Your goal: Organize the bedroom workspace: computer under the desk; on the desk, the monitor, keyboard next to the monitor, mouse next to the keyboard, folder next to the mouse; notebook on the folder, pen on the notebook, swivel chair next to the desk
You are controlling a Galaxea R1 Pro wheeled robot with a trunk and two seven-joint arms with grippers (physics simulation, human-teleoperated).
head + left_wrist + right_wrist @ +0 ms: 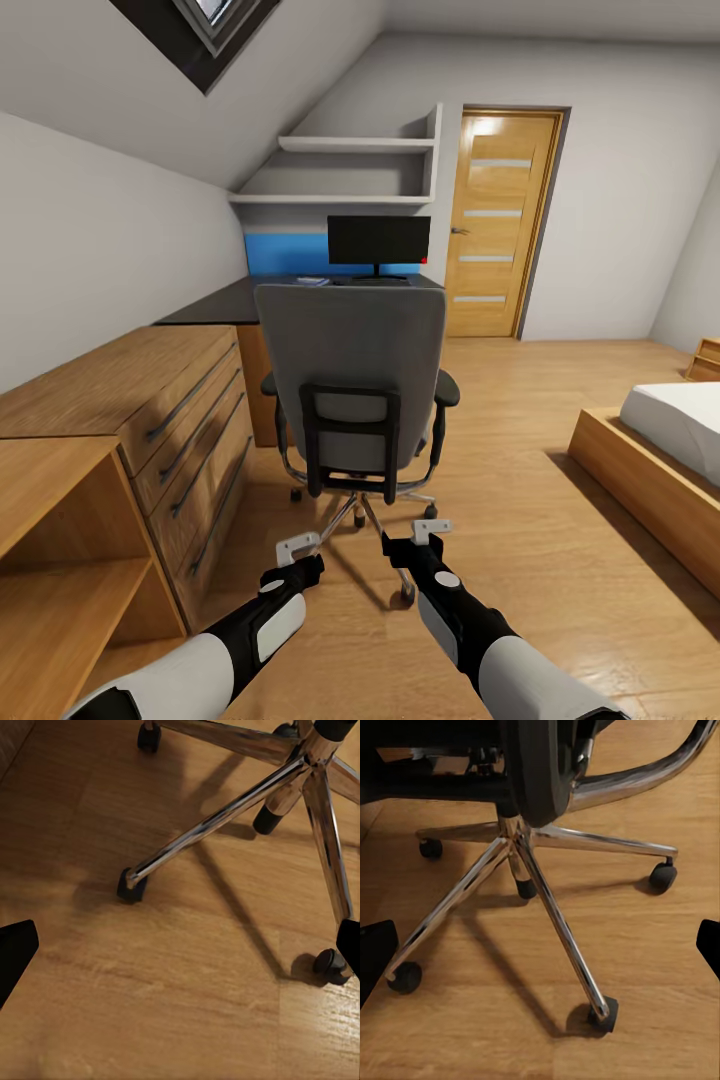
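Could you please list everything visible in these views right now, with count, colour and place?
swivel chair: one, grey with dark armrests and chrome base, centre, its back to the camera, in front of the desk
desk: one, glossy black top, blue back panel, beyond the chair
monitor: one, black, upright on the desk
drawer unit: one, light wood, left wall
open shelf unit: one, light wood, near left
wall shelves: two, white, above the desk
door: one, wood, closed, far wall
bed: one, white mattress on wood frame, right
skylight: one, dark-framed, upper left
left gripper: one, black fingers, open, low over the floor
right gripper: one, black fingers, open, near the chair base
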